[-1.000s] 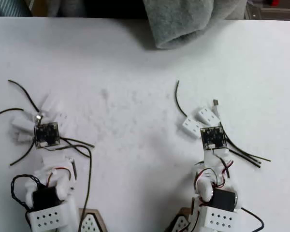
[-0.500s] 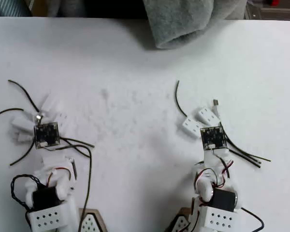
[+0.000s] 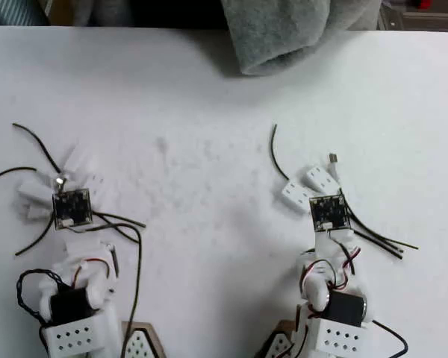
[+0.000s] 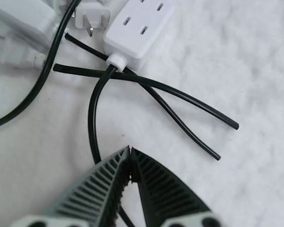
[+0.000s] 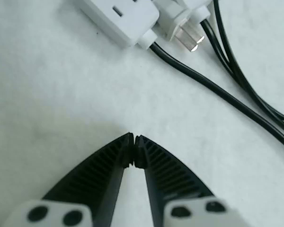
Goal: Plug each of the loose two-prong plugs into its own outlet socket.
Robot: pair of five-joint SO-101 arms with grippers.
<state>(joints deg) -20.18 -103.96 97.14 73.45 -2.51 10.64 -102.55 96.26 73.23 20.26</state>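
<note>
White table [image 3: 209, 97] is filling the high view, top looking faintly mottled. Far edge is running along 12 o'clock. A grey cloth [image 3: 284, 33] is hanging over it between 12 and 1 o'clock, with dark room behind. Both arms are sitting at the near edge: left arm [image 3: 75, 298] at 7 o'clock, right arm [image 3: 332, 298] at 5 o'clock.

Left gripper [image 4: 130, 153] is clenched, tips meeting, grasping nothing. A left cord [image 4: 92, 113] is passing under the tips. The left outlet socket [image 4: 139, 26] is lying near ahead, with the left plug [image 4: 87, 19] just beside it, unplugged, prongs showing. In the high view that cluster is sitting at 9 o'clock.

Right gripper [image 5: 133, 142] is also clenched on nothing, tips over bare surface. The right outlet socket [image 5: 118, 16] and right plug [image 5: 180, 26] are lying side by side ahead, prongs out. That cluster is sitting at 3 o'clock.

Room for moving:
- A wide stretch of white surface is lying between the two clusters and running up to 12 o'clock.
- Left cords are fanning out to the 9 o'clock edge.
- The right cords [image 3: 381, 239] are trailing toward 4 o'clock.
</note>
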